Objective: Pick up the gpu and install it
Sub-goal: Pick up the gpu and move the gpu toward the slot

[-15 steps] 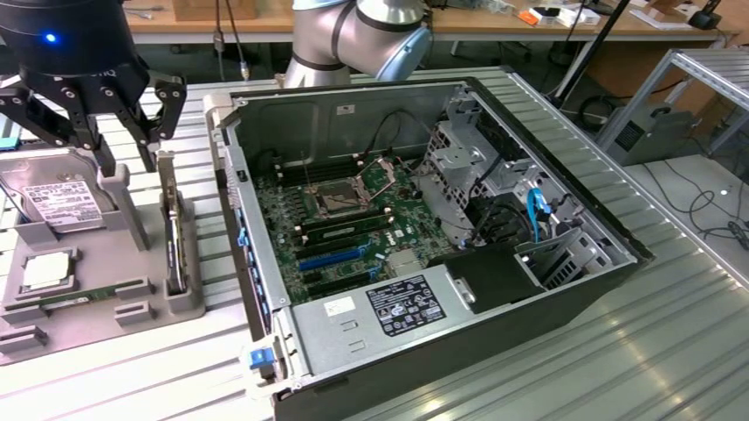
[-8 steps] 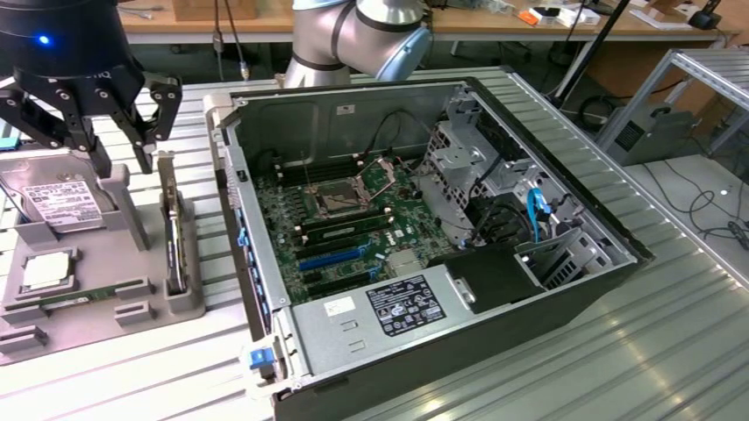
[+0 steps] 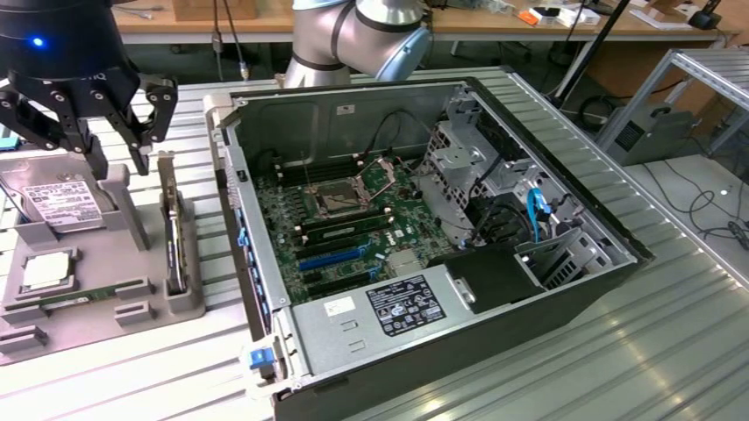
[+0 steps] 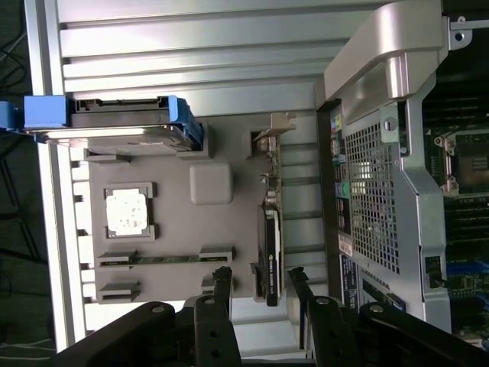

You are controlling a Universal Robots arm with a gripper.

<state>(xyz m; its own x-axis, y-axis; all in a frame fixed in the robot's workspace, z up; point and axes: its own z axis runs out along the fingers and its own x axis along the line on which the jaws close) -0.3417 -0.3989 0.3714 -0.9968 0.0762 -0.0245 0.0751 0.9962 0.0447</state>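
Observation:
The gpu [image 3: 174,239] is a thin dark card standing on its edge in a slot of the grey holder tray [image 3: 100,311], at the exterior view's left beside the open computer case [image 3: 585,289]. In the wrist view the gpu [image 4: 269,237] shows its silver bracket [image 4: 273,130] at the end away from the fingers. My gripper [image 3: 114,147] hangs above the tray, over the card and not touching it. Its black fingers [image 4: 222,287] stand open, with the card's near end lying below the gap of the gripper [image 4: 260,281].
The tray also holds a silver hard drive [image 3: 56,206] in a blue frame [image 4: 46,112], a square processor chip [image 4: 127,212] and a narrow memory stick [image 4: 164,258]. Inside the case lies the motherboard [image 3: 339,206] with blue slots [image 3: 337,256]. The case's perforated back wall [image 4: 374,191] stands close beside the card.

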